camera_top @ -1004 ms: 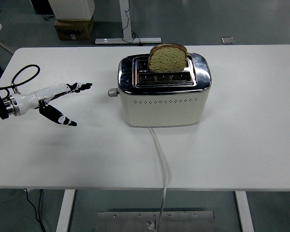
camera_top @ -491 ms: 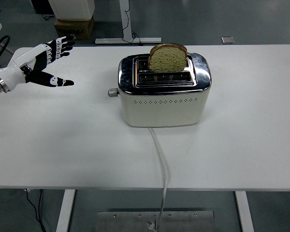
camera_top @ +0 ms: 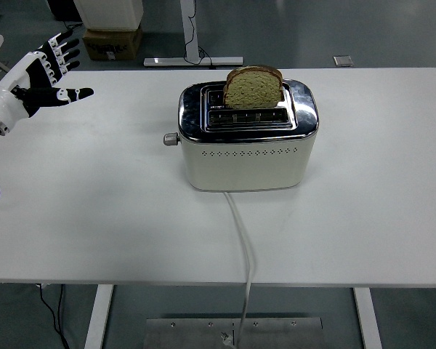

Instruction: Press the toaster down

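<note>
A cream toaster (camera_top: 247, 149) with a chrome top stands in the middle of the white table (camera_top: 94, 218). One slice of brown bread (camera_top: 253, 87) sticks up out of its far slot. The lever knob (camera_top: 170, 139) juts from the toaster's left end. My left hand (camera_top: 49, 71) hovers at the far left, well away from the knob, fingers spread and holding nothing. The right arm is out of sight.
The toaster's white cord (camera_top: 243, 247) runs from its front over the table's near edge. A cardboard box (camera_top: 110, 42) and a desk leg (camera_top: 190, 43) stand on the floor behind the table.
My left hand has risen and drawn back to the upper left, away from the toaster's knob. Toaster and bread have not moved.
</note>
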Controlling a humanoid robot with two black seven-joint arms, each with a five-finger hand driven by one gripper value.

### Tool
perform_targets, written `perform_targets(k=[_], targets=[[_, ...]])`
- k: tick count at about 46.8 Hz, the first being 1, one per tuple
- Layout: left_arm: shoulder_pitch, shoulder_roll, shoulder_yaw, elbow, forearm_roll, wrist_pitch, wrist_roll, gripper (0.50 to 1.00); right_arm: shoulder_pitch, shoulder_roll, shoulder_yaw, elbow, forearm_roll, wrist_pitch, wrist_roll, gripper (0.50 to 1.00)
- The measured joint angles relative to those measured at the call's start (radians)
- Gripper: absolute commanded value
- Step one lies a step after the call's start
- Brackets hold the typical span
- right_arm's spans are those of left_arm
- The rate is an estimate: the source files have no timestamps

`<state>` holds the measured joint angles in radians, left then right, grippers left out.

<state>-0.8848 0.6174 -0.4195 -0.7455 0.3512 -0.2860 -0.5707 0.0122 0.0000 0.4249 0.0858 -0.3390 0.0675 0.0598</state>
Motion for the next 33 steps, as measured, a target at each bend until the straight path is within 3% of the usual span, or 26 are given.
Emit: perform_targets(k=[33], targets=[[0.004, -0.219, -0.004, 0.251, -0.404, 0.001, 0.0, 1.0, 0.002, 0.0, -0.001, 0.001, -0.002, 0.0, 0.0, 0.998]])
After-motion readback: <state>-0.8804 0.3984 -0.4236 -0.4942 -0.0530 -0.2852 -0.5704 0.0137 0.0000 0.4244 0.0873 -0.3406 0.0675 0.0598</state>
